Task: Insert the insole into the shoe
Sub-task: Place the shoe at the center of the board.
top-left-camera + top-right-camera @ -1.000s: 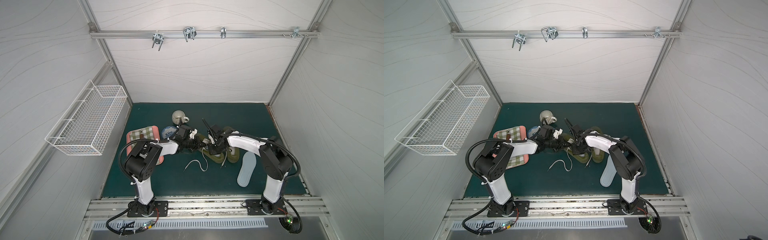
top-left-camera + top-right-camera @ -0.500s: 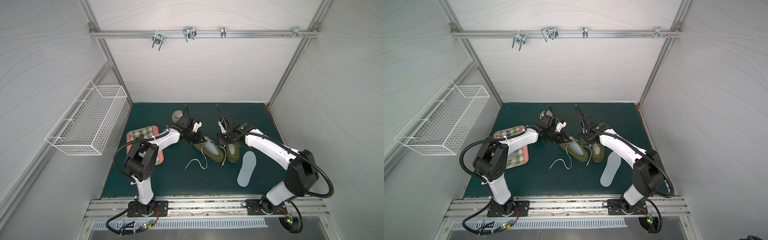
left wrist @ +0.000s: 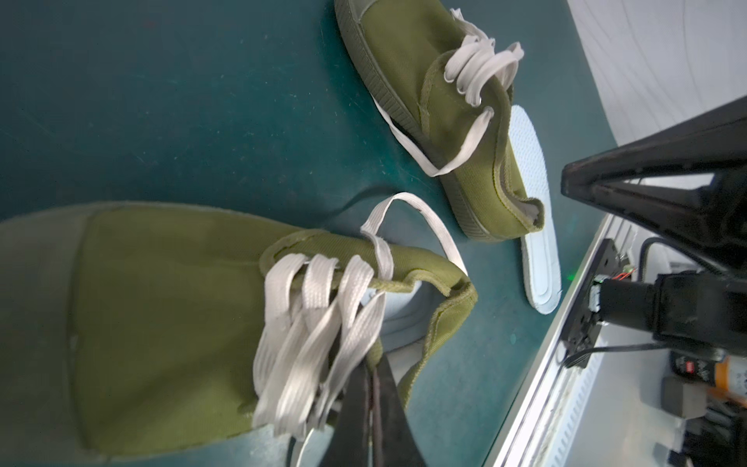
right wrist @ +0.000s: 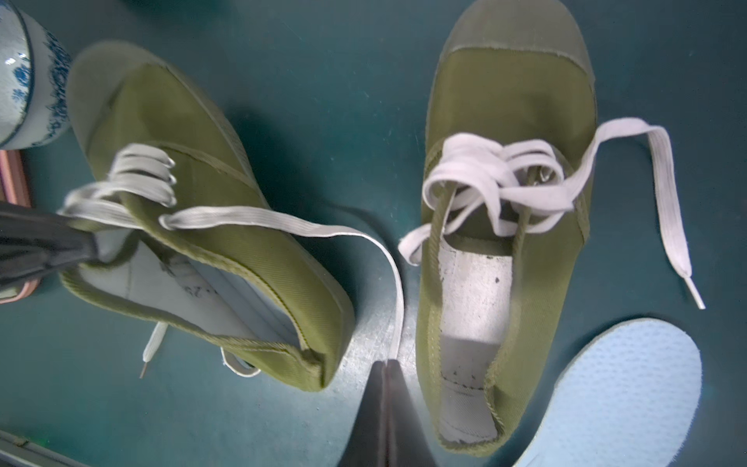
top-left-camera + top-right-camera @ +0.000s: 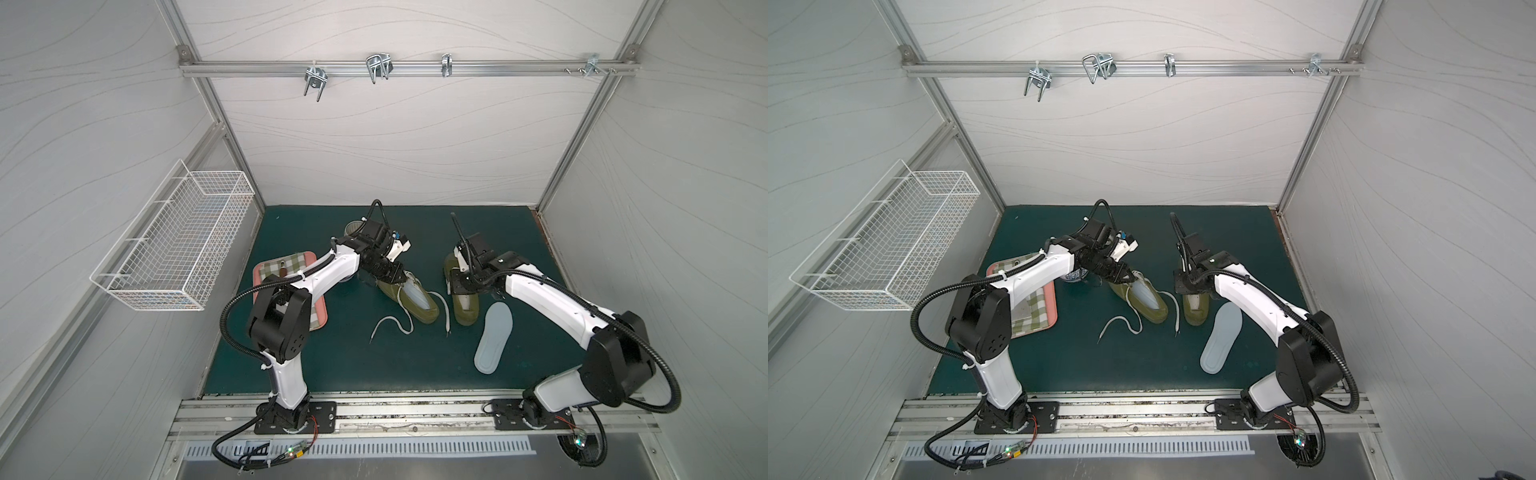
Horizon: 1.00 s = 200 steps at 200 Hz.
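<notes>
Here two olive canvas shoes sit near the middle of the dark green mat [image 5: 332, 357], toes far and heels near. The left shoe [image 5: 420, 311] angles its heel toward the right. A pale seated insole [image 4: 194, 291] with handwriting on it lines its inside and shows through the mouth in both top views. The right shoe [image 5: 466, 318] lies just beside it without touching, and its open mouth shows only a bare grey footbed. The loose insole [image 5: 492, 336], pale blue and dimpled, lies flat on the mat just right of the right shoe's heel and runs toward the near side. Whether its edge touches that shoe's sole I cannot tell.

The left gripper [image 5: 401, 277] has its fingers pressed tight together, tip down at the lace rows by the mouth of the left shoe. The left wrist view shows the tip against the white laces [image 3: 307, 323], though it does not show whether any lace is pinched between the fingers. The right gripper [image 4: 384, 404] is likewise clenched, with nothing in it. It hangs above the gap between the two heels, over a lace end that trails across the mat.

Left of the shoes stand a blue-patterned cup [image 4: 28, 81] and a pink tray [image 5: 322, 326] bearing a chequered cloth [image 5: 295, 262]
</notes>
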Motion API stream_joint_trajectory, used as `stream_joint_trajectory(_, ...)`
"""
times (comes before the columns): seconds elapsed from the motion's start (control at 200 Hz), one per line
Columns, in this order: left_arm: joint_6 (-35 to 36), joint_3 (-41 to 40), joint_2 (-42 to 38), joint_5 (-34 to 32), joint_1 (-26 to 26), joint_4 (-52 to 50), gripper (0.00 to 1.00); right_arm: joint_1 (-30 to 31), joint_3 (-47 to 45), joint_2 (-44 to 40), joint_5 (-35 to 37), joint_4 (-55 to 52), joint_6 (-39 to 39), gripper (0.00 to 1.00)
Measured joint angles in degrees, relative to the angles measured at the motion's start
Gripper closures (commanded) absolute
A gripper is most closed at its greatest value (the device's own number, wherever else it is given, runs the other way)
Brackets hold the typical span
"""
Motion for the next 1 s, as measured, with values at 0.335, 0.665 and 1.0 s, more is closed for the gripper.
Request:
stream_joint_trajectory(0.335, 11.7, 8.9, 7.0, -4.8, 0.0, -6.8, 1.00, -0.3, -0.5, 0.0, -1.0, 0.0, 0.0, 1.00)
stream_joint_trajectory(0.665, 25.4, 17.4, 12.6, -7.2, 0.2, -9.3, 1.00, -0.7, -1.2, -0.2, -1.4, 0.1, 0.0, 1.00)
stream_joint_trajectory(1.0, 35.2, 38.6, 26.3, -11.0, 3.3, -13.7, 1.00, -1.6, -1.2, -0.2, -2.3, 0.1, -1.0, 1.00)
